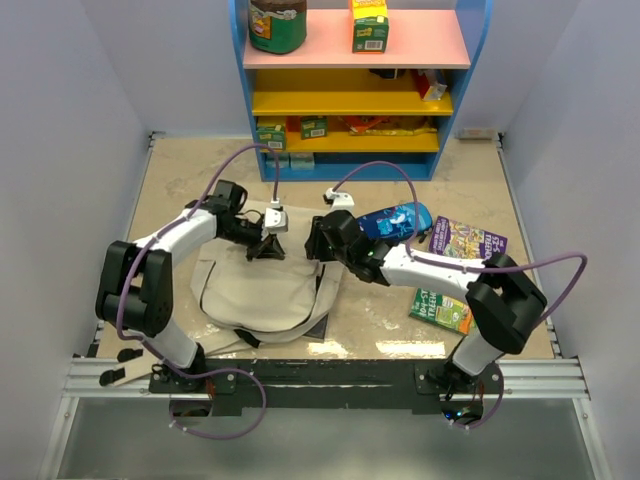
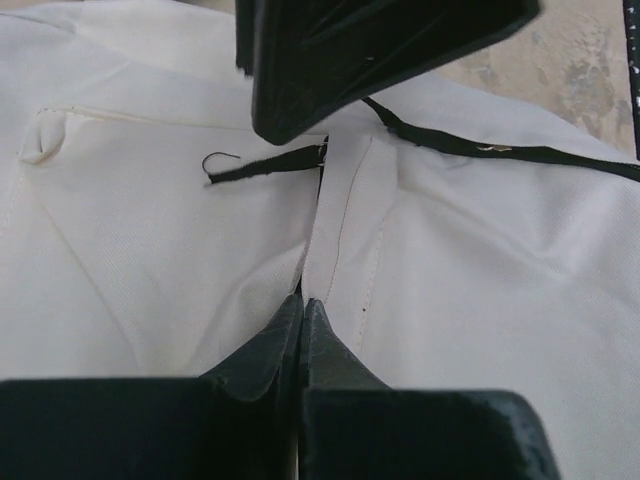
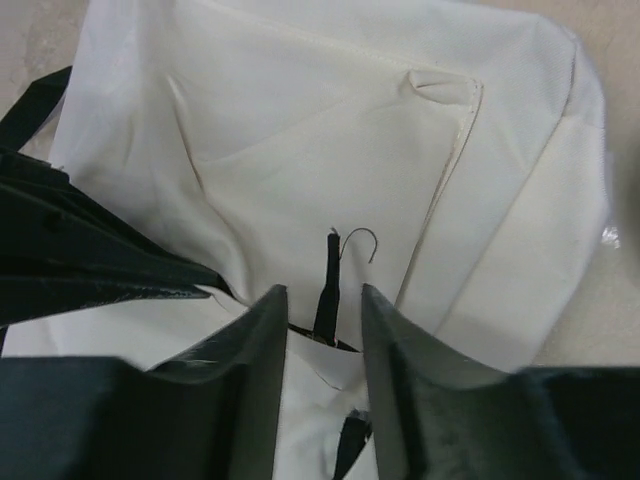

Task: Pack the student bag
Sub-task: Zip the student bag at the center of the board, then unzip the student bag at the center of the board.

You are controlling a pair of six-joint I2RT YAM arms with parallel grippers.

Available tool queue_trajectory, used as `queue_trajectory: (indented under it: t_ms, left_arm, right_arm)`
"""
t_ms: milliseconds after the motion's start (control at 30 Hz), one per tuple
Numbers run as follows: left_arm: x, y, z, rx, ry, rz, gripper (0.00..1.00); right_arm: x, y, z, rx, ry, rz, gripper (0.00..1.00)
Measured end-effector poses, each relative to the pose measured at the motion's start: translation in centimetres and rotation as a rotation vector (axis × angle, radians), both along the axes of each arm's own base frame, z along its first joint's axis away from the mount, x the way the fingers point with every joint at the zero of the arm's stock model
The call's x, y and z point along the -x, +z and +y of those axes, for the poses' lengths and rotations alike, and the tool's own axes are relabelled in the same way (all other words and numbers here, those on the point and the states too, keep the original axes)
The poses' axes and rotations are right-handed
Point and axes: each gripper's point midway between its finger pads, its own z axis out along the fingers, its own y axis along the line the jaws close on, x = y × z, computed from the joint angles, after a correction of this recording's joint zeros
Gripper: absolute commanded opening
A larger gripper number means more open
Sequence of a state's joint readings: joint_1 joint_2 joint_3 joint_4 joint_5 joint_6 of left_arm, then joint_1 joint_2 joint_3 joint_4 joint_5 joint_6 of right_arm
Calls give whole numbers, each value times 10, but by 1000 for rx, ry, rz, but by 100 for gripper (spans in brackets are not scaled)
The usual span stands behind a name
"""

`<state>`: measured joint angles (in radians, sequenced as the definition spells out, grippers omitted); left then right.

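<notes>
Table (image 1: 180, 180) bears student bag (image 1: 262, 292) beneath both jaws.

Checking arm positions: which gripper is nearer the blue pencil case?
Right. The right gripper hangs over the bag left of the pencil case; the left gripper pinches bag fabric farther away.

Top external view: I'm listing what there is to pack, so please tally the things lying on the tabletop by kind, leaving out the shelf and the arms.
student bag: 1
blue pencil case: 1
books: 3 (purple book, green book, dark book partly under the bag)
Total: 5
</notes>
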<state>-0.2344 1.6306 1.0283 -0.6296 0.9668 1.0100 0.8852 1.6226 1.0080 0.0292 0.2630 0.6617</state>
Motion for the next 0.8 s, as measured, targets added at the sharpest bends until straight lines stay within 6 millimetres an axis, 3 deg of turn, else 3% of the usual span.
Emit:
queue_trajectory:
  t_ms: [33,100,167,333,500,633,800]
  left_arm:
    - [-2,0,0,-5,6,-3,0]
    - [-4,1,1,-13,21,-4,0]
    - [-6,6,2,-18,40,-7,0]
    - [-24,39,7,4,120,-38,0]
    - [-53,74,29,59,240,-65,0]
    - [-53,80,39,66,268,-61,0]
    - [-43,78,38,73,274,-34,0]
  right_arm:
    - [0,4,-3,-5,-9,-10,55]
    - [0,13,-8,-16,-23,-29,63]
    - [1,19,-13,-25,-36,-47,64]
    - [9,21,-28,-40,-54,-63,62]
    - [21,6,-42,-39,-65,-46,59]
    - [25,1,-45,-45,-69,-37,55]
    - [25,14,-31,-120,-30,-56,43]
